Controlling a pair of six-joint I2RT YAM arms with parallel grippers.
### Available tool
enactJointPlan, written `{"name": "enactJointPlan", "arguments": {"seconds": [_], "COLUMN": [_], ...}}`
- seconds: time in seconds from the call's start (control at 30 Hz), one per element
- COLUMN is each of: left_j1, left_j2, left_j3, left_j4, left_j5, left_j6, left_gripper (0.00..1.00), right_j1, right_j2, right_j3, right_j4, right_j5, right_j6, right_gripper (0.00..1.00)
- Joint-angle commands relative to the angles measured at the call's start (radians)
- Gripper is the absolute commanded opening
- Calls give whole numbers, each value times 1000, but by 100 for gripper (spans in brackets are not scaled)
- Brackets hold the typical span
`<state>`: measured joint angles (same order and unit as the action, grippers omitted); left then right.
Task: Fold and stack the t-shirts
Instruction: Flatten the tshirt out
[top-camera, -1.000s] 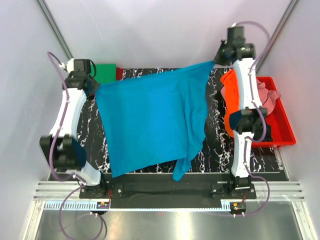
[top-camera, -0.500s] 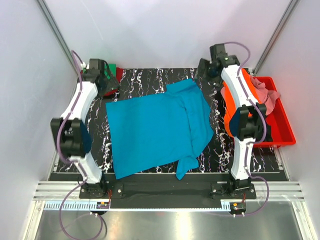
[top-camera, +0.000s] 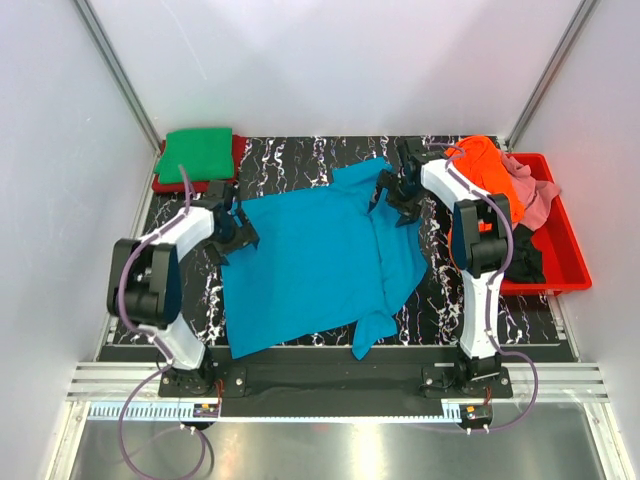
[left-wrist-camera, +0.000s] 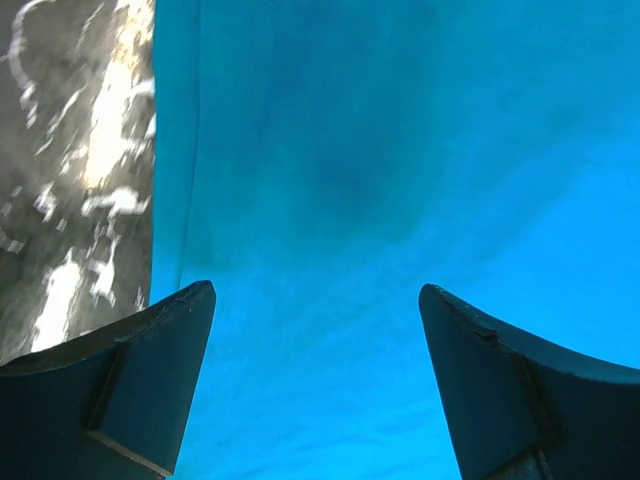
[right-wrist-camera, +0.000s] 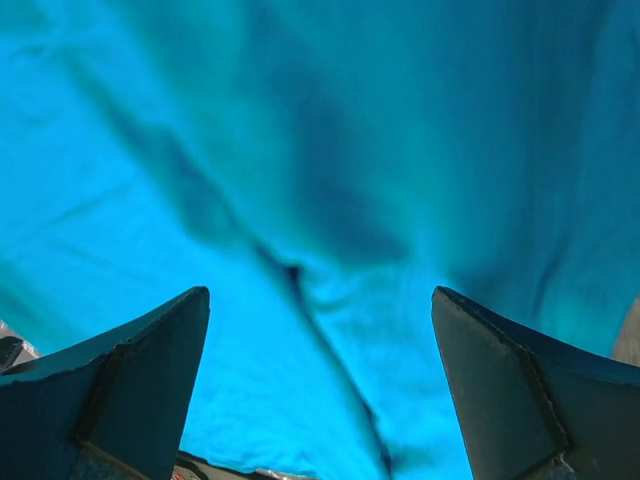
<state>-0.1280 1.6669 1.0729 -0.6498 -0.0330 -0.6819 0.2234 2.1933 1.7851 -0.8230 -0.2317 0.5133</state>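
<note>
the teal shirt (top-camera: 310, 262) is lying spread across the middle of the table (top-camera: 440, 300). the left hand (top-camera: 238, 232) and right hand (top-camera: 390, 197) are hovering over its edges, wide open, holding nothing. flattening isn't done; the right part is still rumpled.

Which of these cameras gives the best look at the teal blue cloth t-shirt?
The top external view: the teal blue cloth t-shirt lies spread out whole, sleeves and edges visible. Both wrist views show only close-up patches of its wrinkled blue fabric, never its whole shape.
</note>
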Motion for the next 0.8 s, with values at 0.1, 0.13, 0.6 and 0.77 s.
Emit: {"name": "enactJointPlan", "arguments": {"seconds": [0.1,0.13,0.6,0.77], "left_j1": [42,47,116,94], "left_j2": [209,238,631,376], "left_j3": [163,230,990,851], "left_j4": [67,43,-208,-202], "left_j5": [-18,-25,-74,-76], "left_j6": [57,76,191,162], "left_gripper": [86,86,86,89], "right_j1": [-58,-64,-88,-82], "right_j2": [118,135,517,364], "right_j3": [121,163,945,923], "right_j4": [22,15,-277,-268], "right_j5": [-34,-31,17,-26], "right_j6": [14,14,-124,-144], "right_gripper": [98,98,100,99]}}
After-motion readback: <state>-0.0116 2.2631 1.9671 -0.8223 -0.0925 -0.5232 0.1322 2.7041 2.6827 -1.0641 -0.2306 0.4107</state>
